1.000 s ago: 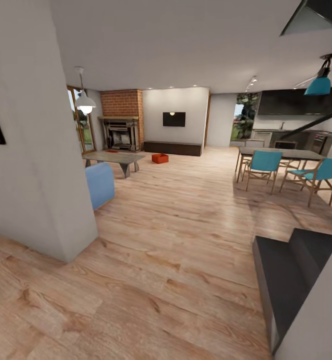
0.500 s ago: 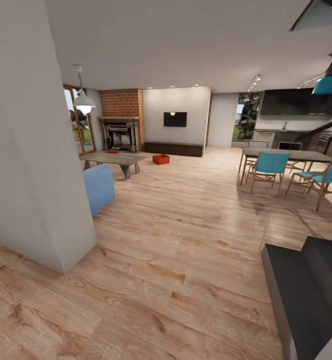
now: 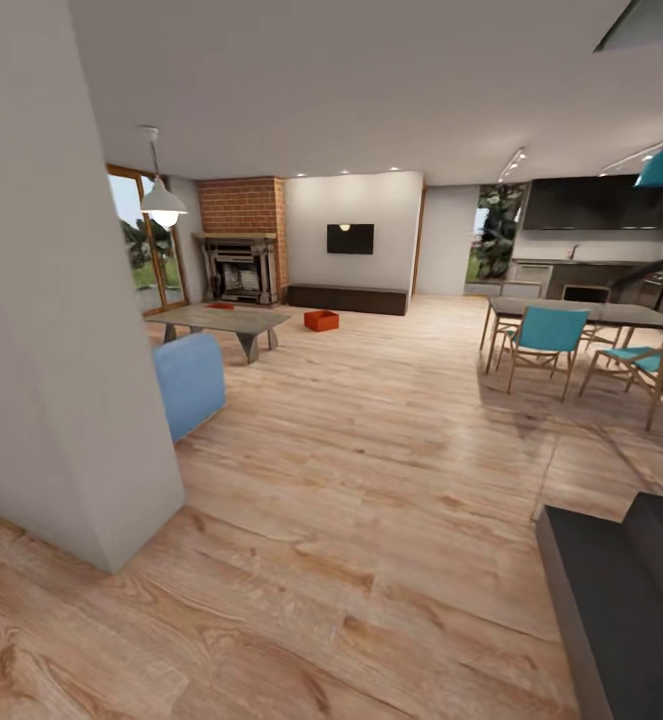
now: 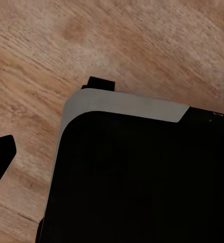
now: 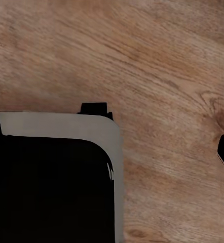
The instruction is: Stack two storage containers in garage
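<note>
Far across the room, one small orange-red box with no lid (image 3: 321, 319) sits on the light wood-plank floor (image 3: 371, 470). It is just beside the low grey coffee table (image 3: 226, 320) and in front of the long dark TV bench (image 3: 347, 297). A bit of the same orange-red colour (image 3: 221, 305) shows on top of the coffee table, but it is too small to tell what it is.

Each wrist camera looks down at the wood floor and at a black robot part with a grey edge (image 4: 142, 172) (image 5: 56, 182). A dark tip shows at the edge of each wrist picture, but I cannot tell if the grippers are open or closed. The box is well apart from both of them.

A big white wall corner (image 3: 61, 330) stands close on the left, with a blue sofa end (image 3: 189, 382) past it. A dark table with blue chairs (image 3: 541, 335) is on the right, and dark grey steps (image 3: 621, 590) are near on the right. The brick fireplace (image 3: 241, 245), a wall TV (image 3: 350, 238) and a white hanging lamp (image 3: 163, 205) are at the far end.
</note>
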Robot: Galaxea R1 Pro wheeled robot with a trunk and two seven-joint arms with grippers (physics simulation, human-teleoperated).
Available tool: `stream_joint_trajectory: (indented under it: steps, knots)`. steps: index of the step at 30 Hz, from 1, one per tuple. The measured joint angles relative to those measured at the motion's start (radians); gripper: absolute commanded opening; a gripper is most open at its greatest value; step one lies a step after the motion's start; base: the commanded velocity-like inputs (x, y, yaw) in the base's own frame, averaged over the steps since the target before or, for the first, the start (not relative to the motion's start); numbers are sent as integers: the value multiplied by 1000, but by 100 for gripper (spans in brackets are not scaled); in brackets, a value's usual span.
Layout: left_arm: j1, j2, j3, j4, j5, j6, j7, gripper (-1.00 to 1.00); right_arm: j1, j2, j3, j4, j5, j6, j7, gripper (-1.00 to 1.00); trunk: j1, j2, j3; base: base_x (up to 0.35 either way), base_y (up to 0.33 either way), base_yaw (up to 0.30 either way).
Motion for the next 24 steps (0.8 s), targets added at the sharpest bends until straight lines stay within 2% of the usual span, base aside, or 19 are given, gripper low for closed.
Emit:
stream_joint_trajectory:
  steps: [24]
  knots:
    - [0, 0, 0, -1, 0, 0, 0, 100, 0, 2, 0, 0, 0, 0, 0, 100, 0, 0, 0, 324, 0, 0]
